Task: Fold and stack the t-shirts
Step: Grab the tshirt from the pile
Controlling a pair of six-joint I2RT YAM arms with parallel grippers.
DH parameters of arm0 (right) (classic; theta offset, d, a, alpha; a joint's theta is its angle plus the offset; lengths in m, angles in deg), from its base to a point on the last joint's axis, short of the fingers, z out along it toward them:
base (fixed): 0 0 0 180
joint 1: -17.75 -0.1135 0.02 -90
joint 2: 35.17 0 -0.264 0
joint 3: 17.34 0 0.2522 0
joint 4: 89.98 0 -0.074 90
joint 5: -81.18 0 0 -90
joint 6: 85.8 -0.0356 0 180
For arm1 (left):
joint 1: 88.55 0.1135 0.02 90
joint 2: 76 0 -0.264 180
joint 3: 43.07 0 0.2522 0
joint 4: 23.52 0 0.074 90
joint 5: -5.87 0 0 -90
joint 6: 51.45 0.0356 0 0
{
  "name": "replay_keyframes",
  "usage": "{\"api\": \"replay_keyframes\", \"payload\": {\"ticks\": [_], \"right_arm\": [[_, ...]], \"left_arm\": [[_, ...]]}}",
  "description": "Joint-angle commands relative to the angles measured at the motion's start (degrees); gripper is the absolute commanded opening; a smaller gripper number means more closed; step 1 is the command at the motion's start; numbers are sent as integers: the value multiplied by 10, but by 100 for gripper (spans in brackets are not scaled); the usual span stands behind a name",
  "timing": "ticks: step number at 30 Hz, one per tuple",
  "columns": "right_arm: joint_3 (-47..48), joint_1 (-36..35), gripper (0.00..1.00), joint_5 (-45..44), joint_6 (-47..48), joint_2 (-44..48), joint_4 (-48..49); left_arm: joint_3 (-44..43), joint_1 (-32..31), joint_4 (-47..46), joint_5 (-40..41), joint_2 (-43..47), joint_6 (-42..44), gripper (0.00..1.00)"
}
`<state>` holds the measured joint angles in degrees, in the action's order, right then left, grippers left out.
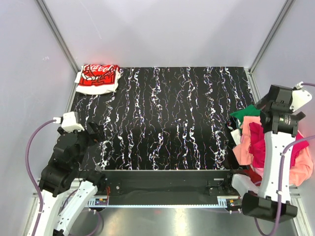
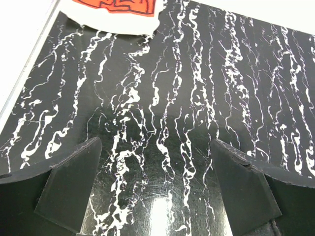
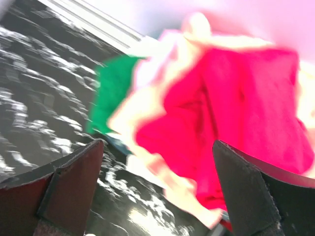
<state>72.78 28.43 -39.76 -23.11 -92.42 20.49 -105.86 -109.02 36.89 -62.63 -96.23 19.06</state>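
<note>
White tee (image 1: 98, 79) w/ red Coca-Cola print; L fingers (image 2: 74, 187), R fingers (image 3: 74, 182) both wide.

Left fingers (image 2: 74, 187) spread, empty; right fingers (image 3: 74, 182) spread, empty

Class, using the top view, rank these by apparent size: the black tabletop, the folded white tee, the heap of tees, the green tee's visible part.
1. tabletop
2. heap, even partly covered
3. white tee
4. green tee, only a patch showing
</note>
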Motion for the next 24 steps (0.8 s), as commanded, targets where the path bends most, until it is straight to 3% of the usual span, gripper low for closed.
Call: {"api": "replay_keyframes", "payload": {"ticks": [1, 8, 15, 16, 17, 18, 19, 23, 24], "right_arm": [[-6, 57, 100, 18, -2, -26, -64], [-102, 165, 100, 76, -27, -79, -29], [-168, 179, 100, 97, -50, -66, 9], [-170, 183, 88, 109, -52, -71, 8], [-181, 186, 48, 119, -51, -73, 17], [-184, 187, 21, 131, -53, -70, 22], [-186, 187, 1, 137, -54, -65, 25], [-145, 185, 0, 153, -53, -23, 20], [-127, 186, 0, 192, -58, -16, 21]], "left_arm": [[6, -16, -28, 5, 11, 8, 99], [7, -39, -28, 14, 13, 6, 99], [9, -48, -30, 15, 12, 7, 99], [9, -48, -30, 15, 13, 7, 99], [10, -48, -30, 16, 13, 7, 99], [10, -48, -30, 18, 14, 6, 99], [10, -48, -30, 18, 14, 7, 99], [10, -48, -31, 18, 12, 7, 99], [10, -48, -31, 18, 12, 7, 99]]}}
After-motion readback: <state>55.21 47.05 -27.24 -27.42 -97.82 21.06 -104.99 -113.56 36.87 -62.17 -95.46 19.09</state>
